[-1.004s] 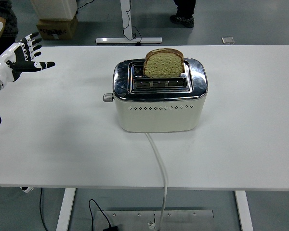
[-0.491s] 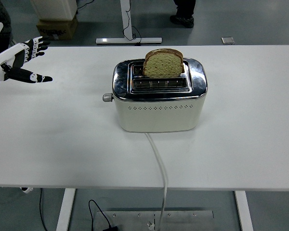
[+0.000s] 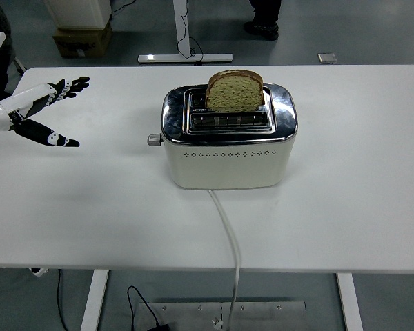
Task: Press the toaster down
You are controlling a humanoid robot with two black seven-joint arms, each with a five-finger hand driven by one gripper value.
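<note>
A cream toaster (image 3: 228, 152) with a chrome top stands mid-table. A slice of brown bread (image 3: 234, 92) sticks up out of its rear slot; the front slot is empty. Its lever knob (image 3: 153, 140) juts from the left end, in the raised position. My left hand (image 3: 45, 114) hovers over the table's left part, fingers spread and holding nothing, well to the left of the lever. The right arm does not show.
The toaster's white cord (image 3: 228, 234) runs from its front over the table's near edge. Beyond the table are a cardboard box (image 3: 83, 40), a table stand (image 3: 185, 56) and a person's shoes (image 3: 261, 27) on the floor.
My left hand has moved down and right over the table, toward the toaster, with its fingers stretching out. The toaster and bread have not moved.
</note>
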